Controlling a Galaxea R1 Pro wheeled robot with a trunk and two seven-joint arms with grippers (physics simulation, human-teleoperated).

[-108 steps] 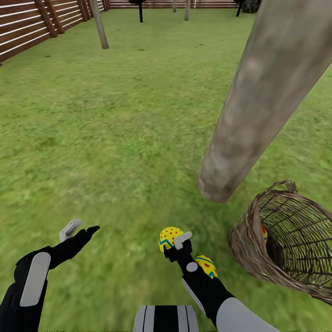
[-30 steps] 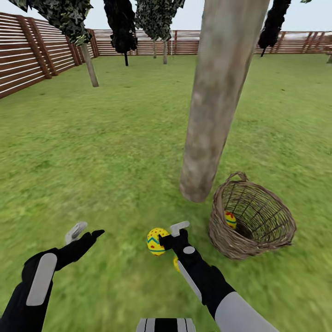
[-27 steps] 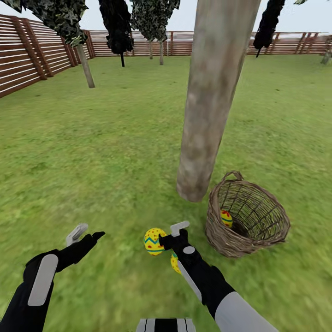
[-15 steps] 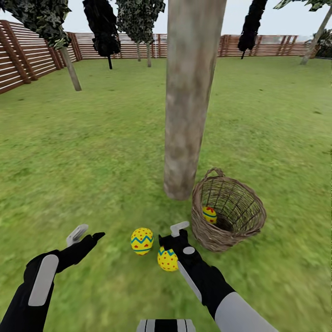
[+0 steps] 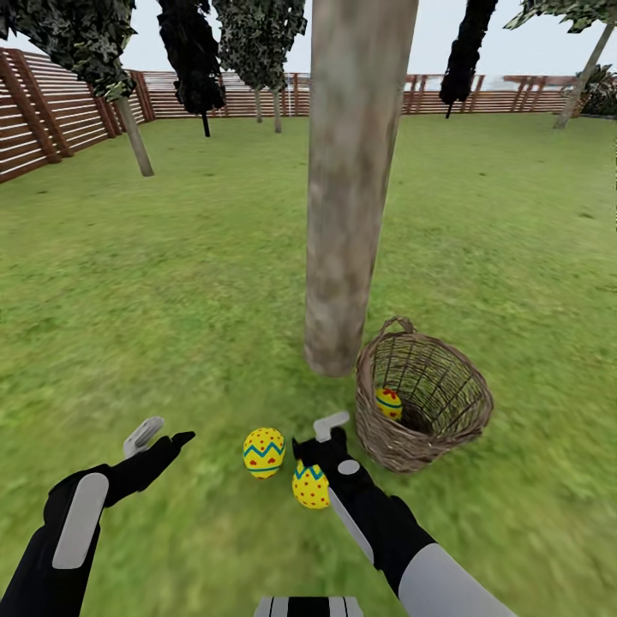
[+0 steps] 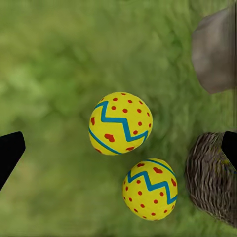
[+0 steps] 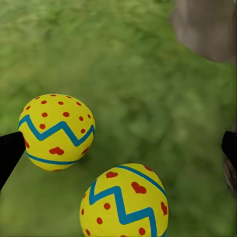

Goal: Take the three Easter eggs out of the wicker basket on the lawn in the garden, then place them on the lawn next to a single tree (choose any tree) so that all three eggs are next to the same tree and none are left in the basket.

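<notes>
Two eggs (image 5: pixel 264 452) (image 5: pixel 311 485) lie on the lawn (image 5: pixel 171 283) near the tree (image 5: pixel 353 180)'s foot, just beside each other, smooth yellow ovals with blue zigzags. The one at (image 5: pixel 264 452) stands blunt end down. The third egg (image 5: pixel 388 402) sits inside the wicker basket (image 5: pixel 424 404), rough open weave, tilted beside the trunk. My right gripper (image 5: pixel 310 434) hangs spread and empty over the nearer egg; my left gripper (image 5: pixel 159 431) is spread too, with wide open grass all around.
</notes>
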